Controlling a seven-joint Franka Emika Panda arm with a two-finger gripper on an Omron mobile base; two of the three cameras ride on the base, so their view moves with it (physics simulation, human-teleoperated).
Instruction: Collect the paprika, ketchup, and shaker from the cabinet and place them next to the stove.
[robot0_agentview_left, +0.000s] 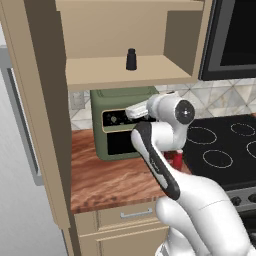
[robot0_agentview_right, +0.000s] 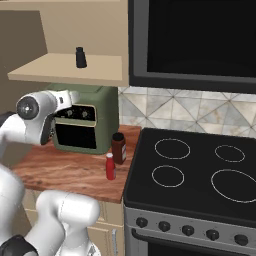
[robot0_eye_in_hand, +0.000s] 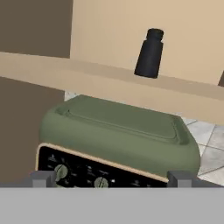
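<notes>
On the counter: ketchup (robot0_agentview_right: 110, 166) standing upright, narrow top up, near the front edge, just left of the stove (robot0_agentview_right: 200, 170).
Behind it: paprika (robot0_agentview_right: 118, 148), also upright, black cap on top, close beside the ketchup and right at the stove's left edge.
Counter (robot0_agentview_left: 107, 182): reddish wood grain; a drawer (robot0_agentview_left: 131, 214) with a metal handle sits below its front.
Arm: elbow bent above the counter, hand stretched out in front of the toaster oven (robot0_agentview_right: 87, 125).
Gripper (robot0_eye_in_hand: 111, 178): jaws spread wide, nothing between them, level with the oven's knob row and aimed forward and slightly down towards the oven.
Toaster oven: olive green, at the back of the counter, directly under the cabinet (robot0_agentview_left: 125, 45).
Up on the shelf: shaker (robot0_agentview_left: 131, 59) alone, long axis vertical, rounded top up, standing around the middle of the shelf's depth.
Far wall: pale patterned tiles (robot0_agentview_right: 185, 110) behind the stove.
</notes>
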